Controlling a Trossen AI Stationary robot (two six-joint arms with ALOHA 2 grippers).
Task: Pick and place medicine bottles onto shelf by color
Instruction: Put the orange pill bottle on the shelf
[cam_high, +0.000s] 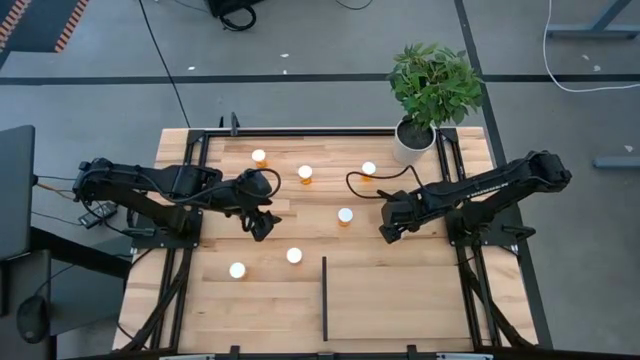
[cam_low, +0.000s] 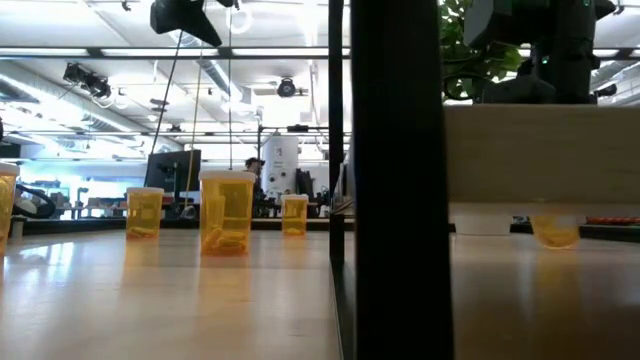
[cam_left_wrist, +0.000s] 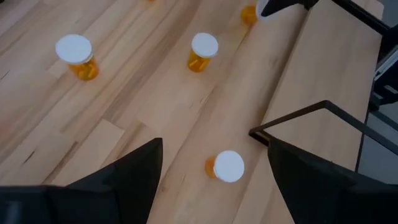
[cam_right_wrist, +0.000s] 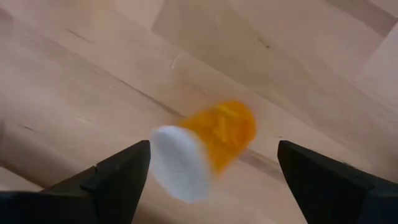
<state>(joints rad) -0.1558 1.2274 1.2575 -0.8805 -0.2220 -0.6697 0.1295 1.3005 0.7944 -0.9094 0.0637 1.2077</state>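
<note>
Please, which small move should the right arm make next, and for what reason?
Probably it should lower and advance the right tool until its open fingers sit on both sides of the orange bottle, then close. In the right wrist view that bottle lies between the two fingers, untouched on the table. The left tool hangs open over the table.

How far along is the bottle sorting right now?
Nothing looks done: the shelf is bare. In hand: the open right gripper is lined up on one orange bottle, not gripping it. The open left gripper holds nothing. Seven bottles visible on the table remain.
</note>
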